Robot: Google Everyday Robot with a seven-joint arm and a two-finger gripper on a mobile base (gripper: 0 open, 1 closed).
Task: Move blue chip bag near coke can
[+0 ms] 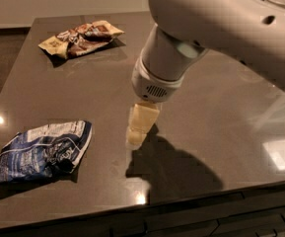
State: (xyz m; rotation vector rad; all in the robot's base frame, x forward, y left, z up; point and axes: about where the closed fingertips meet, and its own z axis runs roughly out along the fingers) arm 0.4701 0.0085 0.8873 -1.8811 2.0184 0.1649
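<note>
Blue chip bag (pixel 41 152) lies flat on the table (pixel 231 117) at the near-left corner, wrinkled, white lettering facing up, one end close to the front edge. Nothing touches it.

Claw (pixel 136 135) hangs from the white arm (pixel 221 28), pointing down over the middle of the table, near the front. It is to the right of the blue chip bag, with bare table between them. Its pale yellow tips sit close above the surface, over a dark shadow (pixel 171 169). Cannot tell whether the claw is apart or together; it holds nothing.

Brown snack bag (pixel 80 36) lies at the far-left of the table, well apart from both.
</note>
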